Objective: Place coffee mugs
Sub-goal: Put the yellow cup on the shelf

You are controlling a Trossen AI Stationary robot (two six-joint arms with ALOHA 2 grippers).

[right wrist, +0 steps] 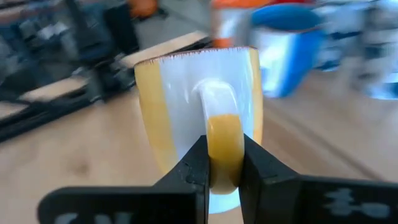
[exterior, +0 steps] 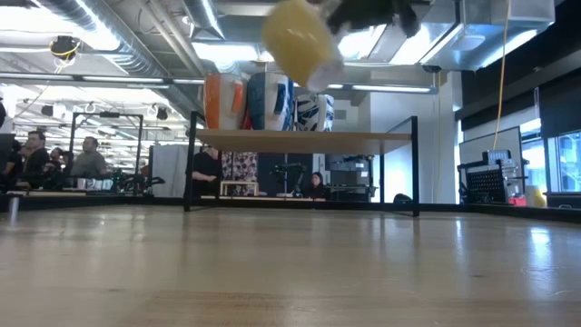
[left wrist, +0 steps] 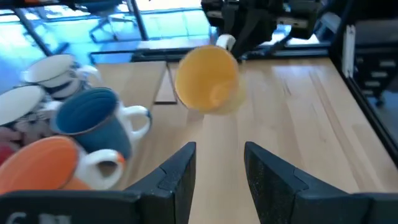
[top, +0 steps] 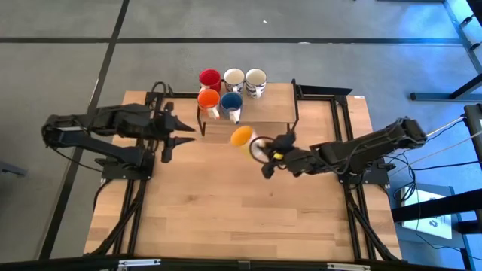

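Right gripper [right wrist: 222, 171] clamps the yellow mug [top: 241, 136] by its handle, airborne
Five mugs [top: 231, 90] already sit on the shelf [top: 271, 109] just ahead of it; left gripper [left wrist: 219, 171], fingers apart, waits opposite

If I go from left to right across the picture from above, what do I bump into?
Left end effector → orange-red mug → blue mug → yellow-orange mug → right end effector, shut on that mug's handle. The red and white mugs behind sit over the same stretch, so I left them out.
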